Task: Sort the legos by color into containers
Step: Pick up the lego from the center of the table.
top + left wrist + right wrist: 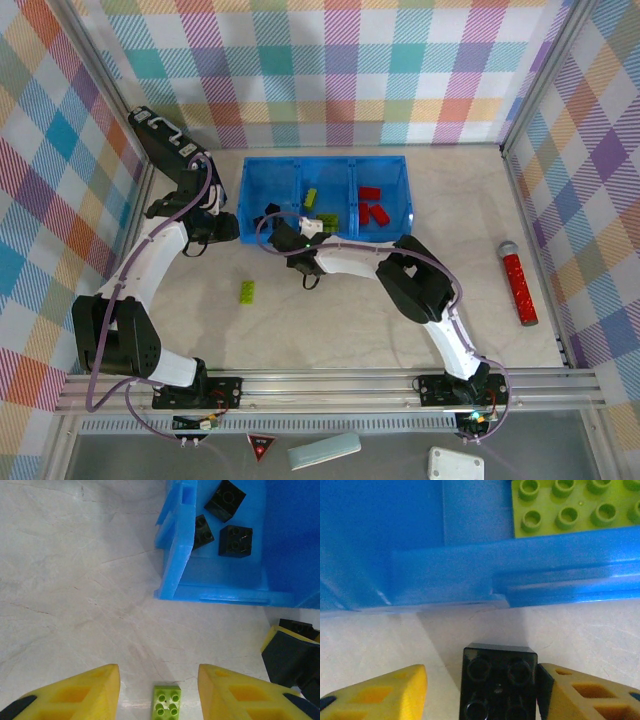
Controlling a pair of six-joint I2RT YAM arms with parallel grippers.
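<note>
Looking down from above, the right gripper [272, 221] sits at the near edge of the blue tray [270, 180], by the middle compartment. A loose green brick [246, 291] lies on the table well short of the tray.

In the left wrist view, the left gripper [159, 672] is moderately parted and holds nothing.

In the right wrist view, a black brick [499, 680] sits just outside the tray. One finger [580, 695] touches its side and the other stands apart. The brick looks light, rigid and slick, so I'd pinch its flat sides squarely.
</note>
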